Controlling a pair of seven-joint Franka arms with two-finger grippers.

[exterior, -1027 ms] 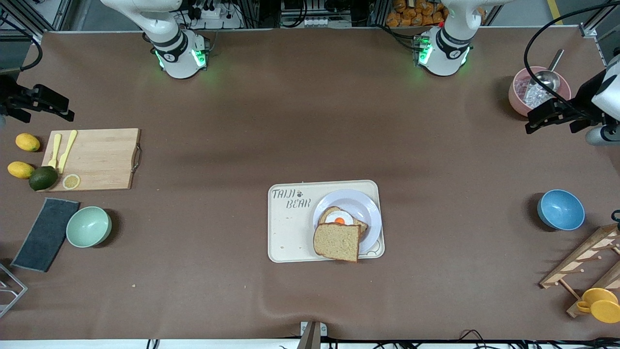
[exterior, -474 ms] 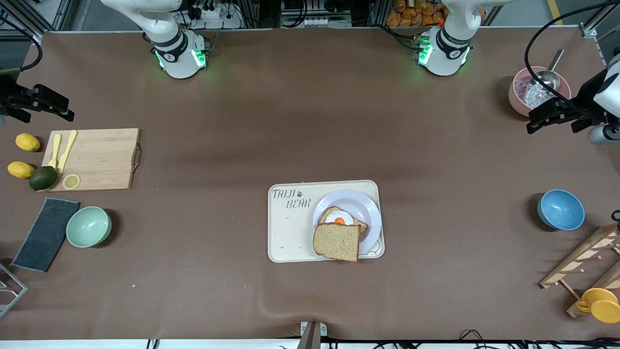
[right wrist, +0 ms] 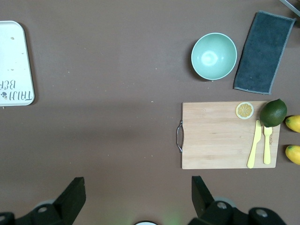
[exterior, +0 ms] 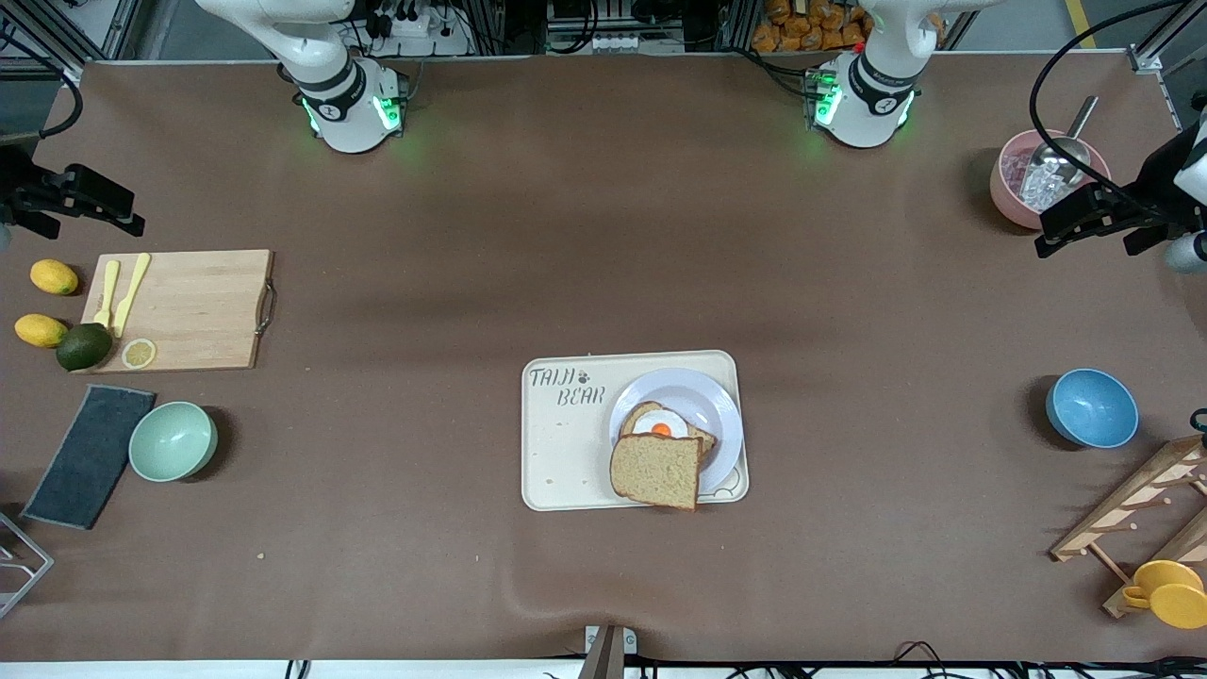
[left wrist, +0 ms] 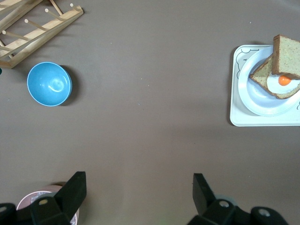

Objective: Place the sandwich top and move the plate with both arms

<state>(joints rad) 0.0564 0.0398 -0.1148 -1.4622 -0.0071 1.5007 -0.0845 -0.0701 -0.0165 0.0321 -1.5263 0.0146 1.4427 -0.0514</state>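
Broadly, largest to smallest:

Table: brown matte tabletop (exterior: 603,236) filling nearly the whole front view.

Arms: white jointed right arm, base (exterior: 344,104) at upper left of the front view; white jointed left arm, base (exterior: 863,99) at upper right of centre.

Tray: rectangular cream tray (exterior: 566,453) with bear lettering, lower centre of the front view; its corner also sits at the left edge of the right wrist view (right wrist: 14,65).

Cutting board: rectangular wooden board (exterior: 198,306), middle left of the front view, carrying yellow cutlery and a lemon slice.

Plate: small round pale lavender-white plate (exterior: 712,401) resting on the tray, at the end toward the left arm; right edge of the left wrist view (left wrist: 255,96).

Sandwich top: plain square brown bread slice (exterior: 655,470), lying tilted over the plate's rim nearest the front camera, overlapping the egg-topped slice (exterior: 660,426) and hanging partly onto the tray.

Bowls: blue round bowl (exterior: 1092,407) at middle right; pale green round bowl (exterior: 173,440) at lower left; pink bowl (exterior: 1014,184) with a metal scoop at upper right.

Left gripper: dark two-finger left gripper (exterior: 1070,222) at the right edge of the front view, over the table beside the pink bowl, fingers apart, holding nothing.

Right gripper: dark right gripper (exterior: 90,198) at the left edge of the front view, above the lemons, fingers (right wrist: 70,197) spread wide, empty.
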